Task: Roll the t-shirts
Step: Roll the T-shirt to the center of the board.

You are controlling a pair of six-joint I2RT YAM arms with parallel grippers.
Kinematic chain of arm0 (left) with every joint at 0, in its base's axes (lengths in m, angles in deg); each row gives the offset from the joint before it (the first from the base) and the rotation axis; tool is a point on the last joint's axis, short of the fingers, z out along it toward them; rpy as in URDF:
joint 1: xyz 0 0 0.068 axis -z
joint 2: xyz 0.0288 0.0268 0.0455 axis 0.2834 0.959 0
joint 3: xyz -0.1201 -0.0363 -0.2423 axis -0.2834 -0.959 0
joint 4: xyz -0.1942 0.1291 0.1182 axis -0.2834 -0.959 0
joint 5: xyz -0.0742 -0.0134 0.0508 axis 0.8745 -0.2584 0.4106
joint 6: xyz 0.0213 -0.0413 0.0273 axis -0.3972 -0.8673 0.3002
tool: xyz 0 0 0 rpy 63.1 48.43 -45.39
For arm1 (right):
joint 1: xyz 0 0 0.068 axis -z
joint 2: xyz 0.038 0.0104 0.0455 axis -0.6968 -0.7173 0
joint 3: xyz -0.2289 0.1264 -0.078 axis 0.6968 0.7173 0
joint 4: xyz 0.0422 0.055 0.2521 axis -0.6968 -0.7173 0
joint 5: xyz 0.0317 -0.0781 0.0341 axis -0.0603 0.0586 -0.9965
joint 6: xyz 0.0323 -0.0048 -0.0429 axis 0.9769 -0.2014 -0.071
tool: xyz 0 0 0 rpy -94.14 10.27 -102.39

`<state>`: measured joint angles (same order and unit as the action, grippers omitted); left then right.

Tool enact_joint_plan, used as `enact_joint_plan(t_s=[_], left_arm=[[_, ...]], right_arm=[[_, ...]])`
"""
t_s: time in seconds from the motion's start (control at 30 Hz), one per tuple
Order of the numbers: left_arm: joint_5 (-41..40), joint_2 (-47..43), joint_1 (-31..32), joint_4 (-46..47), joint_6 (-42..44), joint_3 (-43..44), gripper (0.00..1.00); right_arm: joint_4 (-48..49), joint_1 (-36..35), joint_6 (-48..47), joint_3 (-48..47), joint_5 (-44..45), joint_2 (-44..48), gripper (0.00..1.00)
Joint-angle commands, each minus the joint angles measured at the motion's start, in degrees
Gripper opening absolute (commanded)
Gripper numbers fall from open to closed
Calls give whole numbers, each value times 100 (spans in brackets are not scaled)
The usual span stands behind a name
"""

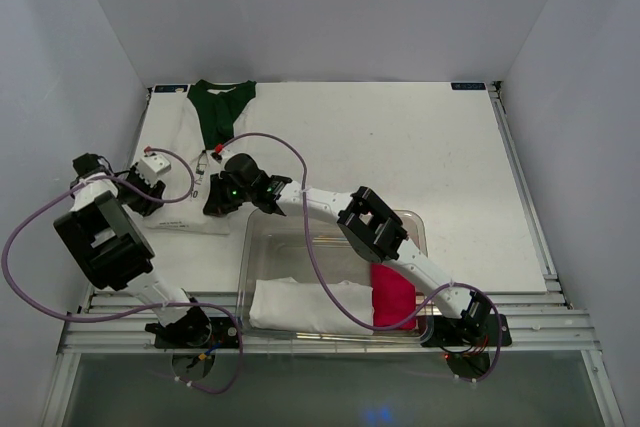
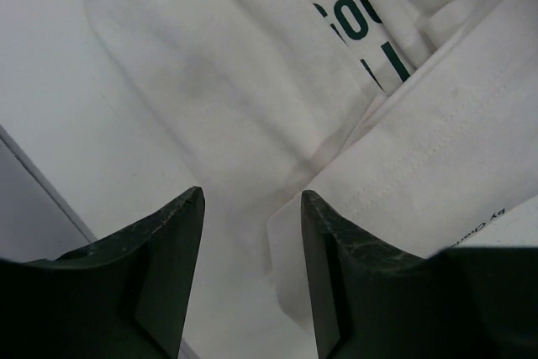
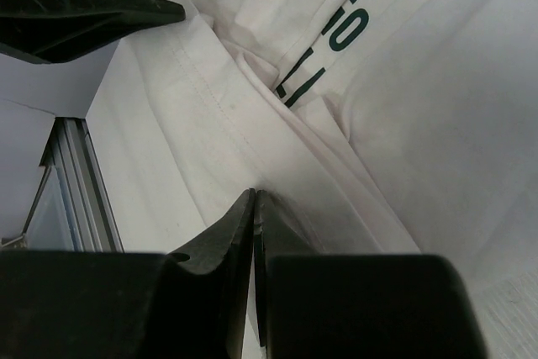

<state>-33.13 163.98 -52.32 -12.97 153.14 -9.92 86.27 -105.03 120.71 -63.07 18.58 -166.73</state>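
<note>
The white t-shirt (image 1: 172,139) lies on the left of the worktop (image 1: 400,167). The left end effector (image 2: 252,199) stands apart over it, holding nothing. The right end effector (image 3: 254,197) is closed, apparently pinching its fold.

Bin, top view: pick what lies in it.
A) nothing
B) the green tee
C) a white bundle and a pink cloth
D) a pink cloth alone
C: the bin holds a white bundle and a pink cloth side by side.
</note>
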Motion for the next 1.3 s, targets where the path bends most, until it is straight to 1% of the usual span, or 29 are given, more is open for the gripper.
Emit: enact_joint_plan(t_s=[0.0, 0.07, 0.13, 0.2, 0.23, 0.27, 0.3, 0.33, 0.37, 0.4, 0.43, 0.47, 0.5, 0.6, 0.63, 0.73, 0.87, 0.97, 1.07, 1.1, 1.13, 1.17, 1.23, 1.27], left_arm=[[313, -579, 17, 63, -268, 361, 61], [453, -702, 17, 63, -286, 458, 65], [498, -957, 9, 2, -147, 493, 66], [445, -1124, 9, -252, 704, 414, 67], [358, -1177, -9, -636, 1107, 370, 67], [131, -1204, -26, -823, 1503, 187, 68], [50, -1239, -53, -999, 2316, 72, 71], [-11, -1335, -123, -1392, 2751, -25, 77], [-90, -1388, -132, -1614, 3155, -156, 85], [-143, -1424, -141, -1833, 3864, -166, 92], [-170, -1450, -141, -2140, 4106, -166, 98], [-144, -1468, -141, -2169, 4248, -175, 98], [-152, -1459, -141, -2126, 4345, -227, 98], [-283, -1485, -141, -1547, 4495, -481, 98], [-354, -1494, -150, -1215, 4626, -726, 98], [-592, -1486, -141, -634, 4741, -1140, 98], [-697, -1398, -132, -105, 4838, -1388, 98], [-864, -1248, -123, 334, 4690, -1449, 96], [-969, -1169, -123, 581, 4679, -1519, 90], [-970, -1160, -123, 599, 4706, -1528, 85], [-953, -1143, -123, 599, 4706, -1546, 71], [-926, -1108, -123, 599, 4724, -1572, 66], [-891, -1081, -123, 564, 4767, -1634, 60], [-821, -1072, -123, 512, 4811, -1651, 59]], right_arm=[[119, -14, -36, -23, -100, -30, 8], [119, -14, -44, -5, -118, -21, 8], [128, -14, -53, 47, -136, -3, 8], [163, -14, -88, 126, -127, 67, 8], [181, -14, -106, 153, -127, 76, 8], [181, -14, -123, 153, -118, 102, 8], [181, -14, -141, 153, -118, 111, 8], [190, -14, -167, 162, -118, 128, 8], [190, -22, -168, 162, -127, 146, 8], [198, -14, -185, 162, -136, 146, 8], [198, -14, -211, 162, -136, 155, 8], [190, -14, -229, 162, -136, 190, 8], [190, -14, -255, 188, -136, 199, 8], [207, -22, -326, 258, -110, 286, 8], [216, -22, -317, 285, -101, 313, 8], [190, -22, -335, 259, -118, 313, 8], [163, -22, -343, 250, -92, 331, 8], [93, -22, -378, 206, -101, 331, 8], [58, -22, -431, 206, -92, 331, 8], [49, -22, -440, 197, -101, 331, 8], [32, -22, -492, 180, -92, 331, 8], [-12, -22, -545, 153, -75, 313, 8], [-161, -31, -685, 48, -13, 330, 8], [-171, -31, -730, 30, -4, 365, 8]])
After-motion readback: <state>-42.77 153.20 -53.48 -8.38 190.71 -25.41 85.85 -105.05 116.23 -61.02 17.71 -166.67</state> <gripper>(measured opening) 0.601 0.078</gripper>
